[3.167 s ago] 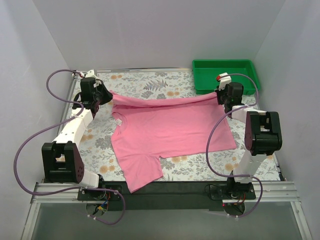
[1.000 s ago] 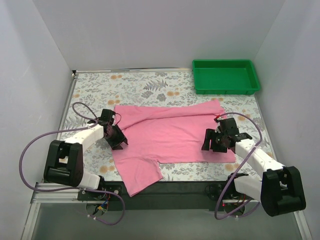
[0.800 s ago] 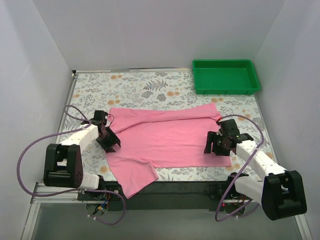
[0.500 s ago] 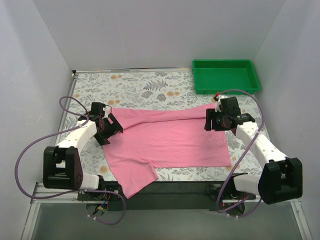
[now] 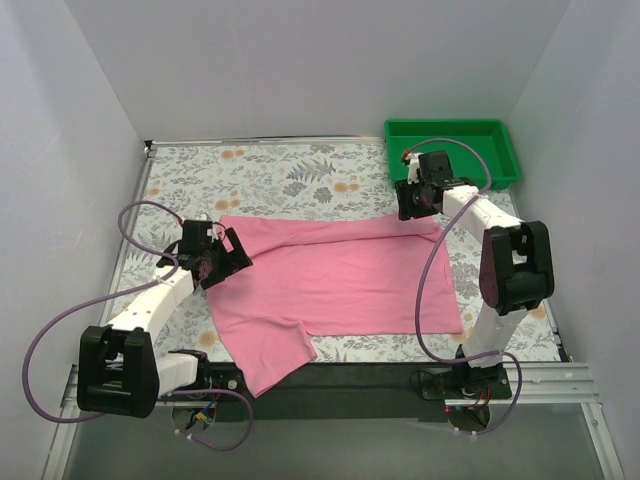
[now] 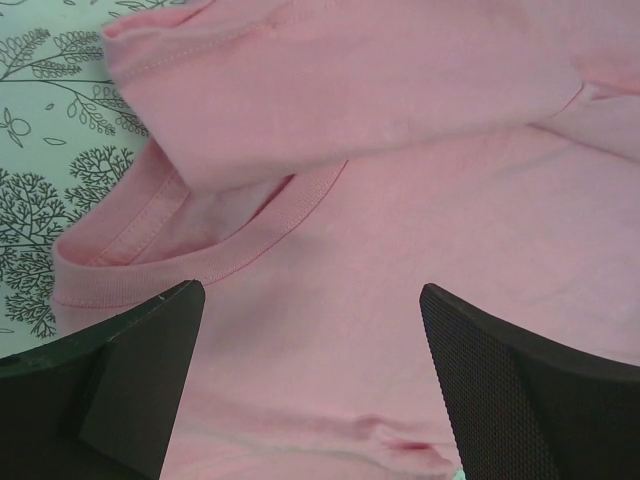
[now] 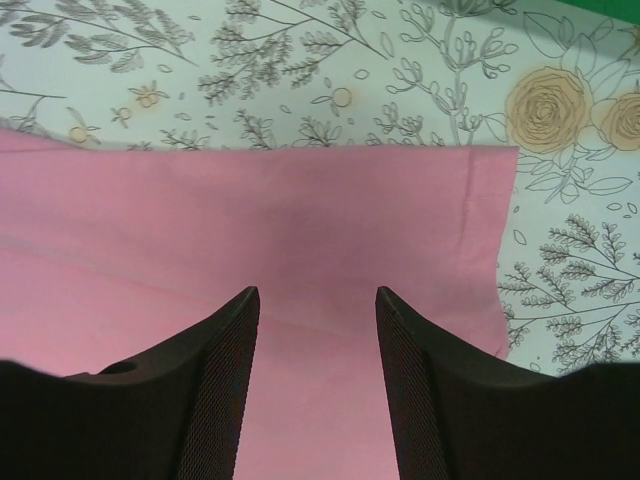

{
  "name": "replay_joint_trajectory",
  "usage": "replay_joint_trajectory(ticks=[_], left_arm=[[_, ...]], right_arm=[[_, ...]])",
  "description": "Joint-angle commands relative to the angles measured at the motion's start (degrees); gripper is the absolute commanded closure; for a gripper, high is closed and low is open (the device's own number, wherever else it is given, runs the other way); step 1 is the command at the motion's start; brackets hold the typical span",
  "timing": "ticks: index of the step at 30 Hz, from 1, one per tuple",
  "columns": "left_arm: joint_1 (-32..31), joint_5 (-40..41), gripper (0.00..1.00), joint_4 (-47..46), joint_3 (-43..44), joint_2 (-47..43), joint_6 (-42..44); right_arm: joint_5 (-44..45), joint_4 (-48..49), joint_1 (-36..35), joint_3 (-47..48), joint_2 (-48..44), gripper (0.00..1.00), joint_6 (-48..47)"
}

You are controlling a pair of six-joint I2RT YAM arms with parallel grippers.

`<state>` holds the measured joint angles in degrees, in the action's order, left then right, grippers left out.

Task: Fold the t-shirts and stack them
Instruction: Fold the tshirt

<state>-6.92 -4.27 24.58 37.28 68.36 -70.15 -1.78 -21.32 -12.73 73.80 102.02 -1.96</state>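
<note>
Spread flat on the floral worktop [image 5: 280, 170]: one pink t-shirt [image 5: 340, 275], doubled over along its far edge, with one sleeve trailing toward the near edge. Reaches from beneath the left end effector [image 5: 232, 262] across to beneath the right end effector [image 5: 412, 200].

On the left: jaws wide apart, gripping nothing. Hangs low over the shirt's left edge. In the left wrist view [image 6: 310, 292], no cloth between the dark fingers [image 6: 140, 370]. Directly ahead of them and below, the ribbed collar [image 6: 230, 255], curving from the left finger toward the middle. Just beyond the collar, a folded layer of the same pink fabric [image 6: 400, 200] overlapping it. Off to the left of the fingers, bare leaf-printed worktop.

On the right: jaws parted, clamped on nothing. Sits above the shirt's far right corner. In the right wrist view [image 7: 317, 292], smooth pink cloth [image 7: 250, 230] below and ahead of both fingers [image 7: 210, 400], ending in a straight edge just beyond the tips. To the right of the tips, the squared corner [image 7: 495, 165] of that edge, then flowered worktop. Beyond and to the right of this end effector, close by, the green tray [image 5: 450, 155].
</note>
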Motion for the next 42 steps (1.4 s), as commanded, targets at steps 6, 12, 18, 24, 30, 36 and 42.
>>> replay_joint_trajectory(ticks=[6, 12, 18, 24, 30, 36, 42], left_arm=[[-3.72, 0.93, 0.17, -4.45, -0.01, 0.72, 2.03], [-3.98, 1.46, 0.17, -4.54, -0.1, 1.25, 1.86], [-4.16, 2.34, 0.18, -4.71, 0.25, 2.04, 2.3], [-4.42, 2.08, 0.18, -4.89, 0.25, 3.09, 2.56], [-4.6, 2.34, 0.18, -4.89, 0.16, 3.36, 2.74], [-4.6, 2.34, 0.18, -4.89, 0.34, 3.97, 2.83], [-4.68, 2.25, 0.18, -4.89, 0.34, 3.89, 2.91]], right_arm=[[-3.13, 1.2, 3.85, 3.89, 1.69, 0.52, -3.66], [1.25, 2.07, 4.56, 5.39, 4.33, 0.52, -3.41], [1.43, 4.09, 6.67, 8.46, 8.37, 0.58, -4.36], [-0.06, 4.53, 7.9, 11.89, 12.76, 0.58, -5.08], [-2.0, 4.89, 8.51, 13.3, 16.1, 0.6, -4.99], [-3.76, 4.97, 8.6, 12.86, 17.07, 0.76, -5.69], [-3.67, 4.97, 8.51, 13.04, 15.32, 0.96, -6.74]])
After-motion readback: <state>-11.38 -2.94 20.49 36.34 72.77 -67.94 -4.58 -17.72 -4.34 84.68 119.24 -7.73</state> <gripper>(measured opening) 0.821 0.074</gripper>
